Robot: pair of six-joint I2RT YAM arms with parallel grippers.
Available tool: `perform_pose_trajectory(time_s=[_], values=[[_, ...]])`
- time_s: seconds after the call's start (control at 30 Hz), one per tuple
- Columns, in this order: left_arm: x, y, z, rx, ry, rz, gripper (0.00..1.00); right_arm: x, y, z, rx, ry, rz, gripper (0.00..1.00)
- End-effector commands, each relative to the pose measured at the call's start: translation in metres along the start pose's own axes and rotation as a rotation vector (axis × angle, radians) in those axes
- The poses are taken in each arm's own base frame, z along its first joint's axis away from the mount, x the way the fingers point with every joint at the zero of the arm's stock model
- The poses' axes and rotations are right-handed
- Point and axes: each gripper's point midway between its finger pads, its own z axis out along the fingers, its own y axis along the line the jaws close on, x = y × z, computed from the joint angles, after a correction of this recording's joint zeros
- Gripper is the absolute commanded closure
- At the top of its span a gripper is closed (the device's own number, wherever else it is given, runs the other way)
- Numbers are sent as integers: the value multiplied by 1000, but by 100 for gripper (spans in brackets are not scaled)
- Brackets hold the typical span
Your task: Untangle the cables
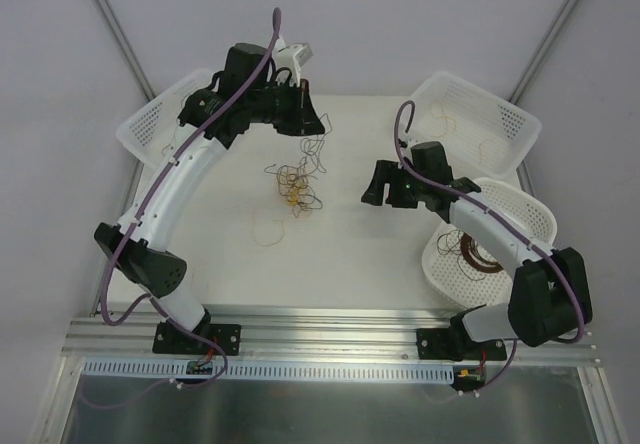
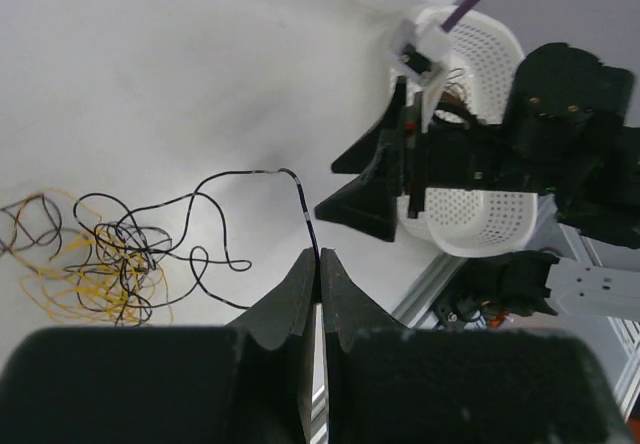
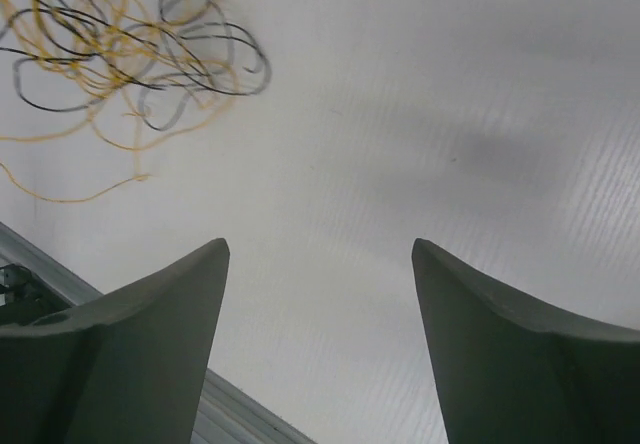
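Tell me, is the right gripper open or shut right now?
Open. The right gripper shows its fingers wide apart with only bare table between them.

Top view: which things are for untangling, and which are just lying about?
For the job: cables; left tool, shut on a black strand; right tool, open and empty.
Just lying about: left basket; far right basket; near right basket holding a wire coil.
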Motion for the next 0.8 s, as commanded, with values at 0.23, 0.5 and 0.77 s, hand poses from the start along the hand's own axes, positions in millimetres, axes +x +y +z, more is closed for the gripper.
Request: perform_pose_trajectory(time_s=[0.23, 0.5, 0.77], values=[[-25, -43, -38, 56, -127, 108, 100, -50, 50, -40, -98, -190, -151, 16], [63, 22, 24, -69, 118, -50, 100, -34, 47, -5, -54, -102, -202, 16], [103, 51, 42, -133, 177, -87, 100, 0, 55, 57, -32, 29, -206, 18]])
